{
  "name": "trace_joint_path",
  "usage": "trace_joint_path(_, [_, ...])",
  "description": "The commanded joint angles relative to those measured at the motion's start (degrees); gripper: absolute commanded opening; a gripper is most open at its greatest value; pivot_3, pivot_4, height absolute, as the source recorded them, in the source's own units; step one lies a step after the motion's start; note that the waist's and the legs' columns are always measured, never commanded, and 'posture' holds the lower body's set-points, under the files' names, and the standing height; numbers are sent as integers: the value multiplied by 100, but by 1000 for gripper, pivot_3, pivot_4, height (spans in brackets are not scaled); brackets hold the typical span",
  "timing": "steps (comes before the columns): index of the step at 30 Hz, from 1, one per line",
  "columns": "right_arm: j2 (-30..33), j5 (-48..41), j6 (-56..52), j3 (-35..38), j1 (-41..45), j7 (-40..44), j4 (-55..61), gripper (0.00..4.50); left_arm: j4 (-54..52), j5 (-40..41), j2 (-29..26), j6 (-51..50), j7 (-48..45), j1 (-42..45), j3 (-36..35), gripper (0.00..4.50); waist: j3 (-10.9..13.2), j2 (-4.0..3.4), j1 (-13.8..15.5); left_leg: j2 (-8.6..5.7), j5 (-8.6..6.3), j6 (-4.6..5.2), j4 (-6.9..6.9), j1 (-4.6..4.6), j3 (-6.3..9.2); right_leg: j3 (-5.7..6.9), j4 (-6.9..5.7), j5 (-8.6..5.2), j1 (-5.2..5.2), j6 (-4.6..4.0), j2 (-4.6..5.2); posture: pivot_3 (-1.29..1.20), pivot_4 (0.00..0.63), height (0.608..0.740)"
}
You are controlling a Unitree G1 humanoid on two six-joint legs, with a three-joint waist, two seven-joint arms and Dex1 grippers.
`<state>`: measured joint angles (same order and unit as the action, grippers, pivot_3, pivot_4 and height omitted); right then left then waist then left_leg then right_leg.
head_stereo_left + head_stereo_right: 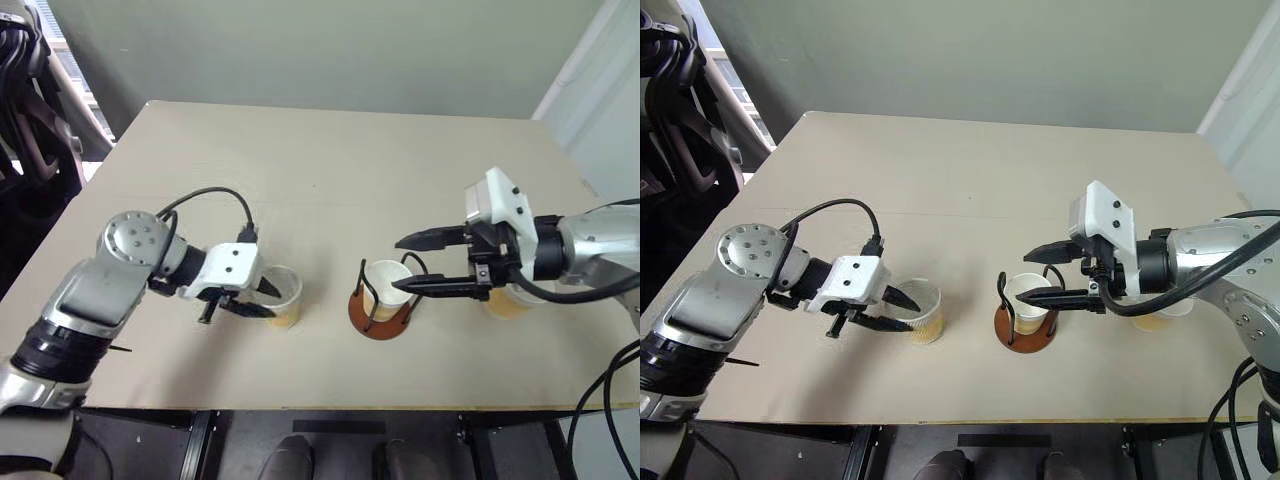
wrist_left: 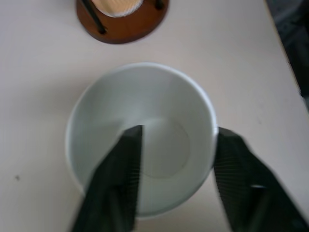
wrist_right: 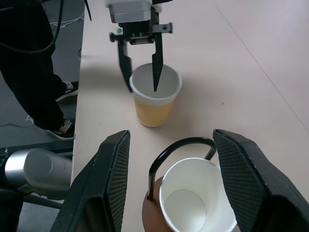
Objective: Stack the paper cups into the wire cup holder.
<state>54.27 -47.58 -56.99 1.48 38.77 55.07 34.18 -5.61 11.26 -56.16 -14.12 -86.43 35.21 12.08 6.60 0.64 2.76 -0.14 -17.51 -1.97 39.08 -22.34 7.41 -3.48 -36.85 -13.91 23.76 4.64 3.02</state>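
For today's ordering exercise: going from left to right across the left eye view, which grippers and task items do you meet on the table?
left gripper → paper cup it straddles → wire cup holder with a cup inside → right gripper → third cup, partly hidden behind the right arm.

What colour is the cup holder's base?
Reddish-brown base, best seen in the left wrist view.

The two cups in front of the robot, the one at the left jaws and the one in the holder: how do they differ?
The left cup stands on the bare table; the other cup sits inside the wire holder. The left gripper has one jaw inside the left cup's rim and one outside; the right gripper, jaws open, hovers over the held cup. Both are upright, tan outside, white inside.
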Motion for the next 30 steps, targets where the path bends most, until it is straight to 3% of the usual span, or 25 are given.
trace_joint_path(1, [137, -72, -59, 123, -4, -59, 81, 2722, -46, 317, 196, -387, 127, 339, -218, 509, 0, 0, 8, 0, 0, 0, 0, 0, 0, 0, -1, 0, 0, 0, 0, 0, 150, 740])
trace_joint_path(2, [153, -68, -80, 109, -22, -63, 76, 2722, -90, 448, 264, -574, 142, 417, -253, 109, 0, 0, 9, -1, 0, 0, 0, -1, 0, 1, -1, 0, 0, 0, 1, 0, 150, 740])
trace_joint_path(3, [162, -65, -97, 101, -37, -67, 72, 2722, -130, 555, 315, -733, 148, 488, -279, 15, 0, 0, 7, -1, 0, 0, 1, 0, 0, 1, -1, 0, -1, 0, 1, 0, 150, 740])
trace_joint_path(11, [281, 166, 4, 146, -344, -111, -56, 2722, 14, 952, 595, -1189, 215, 1167, -346, 15, 0, 0, 13, 0, -1, -2, 1, 0, -2, 2, -4, 0, -1, 0, 2, 0, 150, 740])
trace_joint_path(30, [1243, 851, 702, 903, -2090, 233, -357, 2722, 788, 1386, 1388, -1290, -281, 2601, -248, 15, 0, 2, 64, -1, -1, -1, 2, 0, -8, 0, -2, 2, -7, 5, 5, 0, 150, 740])
